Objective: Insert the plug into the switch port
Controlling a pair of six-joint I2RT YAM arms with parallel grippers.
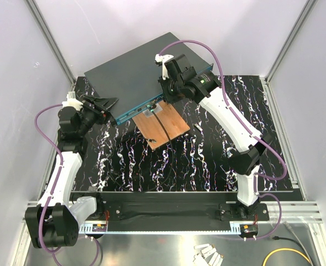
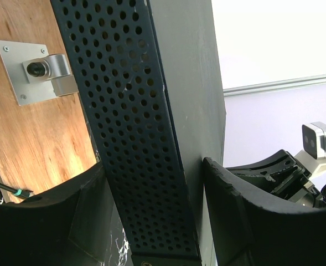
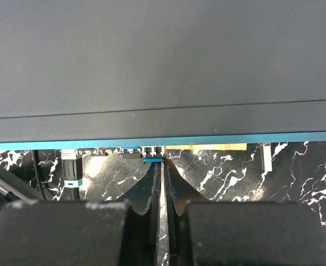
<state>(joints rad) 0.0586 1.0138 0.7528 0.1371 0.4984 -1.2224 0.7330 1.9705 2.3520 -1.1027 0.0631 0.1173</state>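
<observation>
The switch (image 1: 140, 75), dark grey with a teal front edge, is held up in the air above the table. My left gripper (image 1: 105, 105) is shut on its left end: in the left wrist view the fingers (image 2: 229, 205) clamp the perforated side (image 2: 135, 138). My right gripper (image 1: 164, 95) hangs over the front edge. In the right wrist view its fingertips (image 3: 164, 163) are nearly together with nothing between them. They rest against a small blue plug (image 3: 154, 159) that sits at a port (image 3: 154, 151) in the teal edge (image 3: 218, 140).
A copper-brown board (image 1: 161, 126) with a metal bracket (image 2: 41, 72) lies in front of the switch. A black connector with a teal band (image 3: 71, 173) is plugged in further left. A small white piece (image 1: 198, 127) lies on the marbled mat.
</observation>
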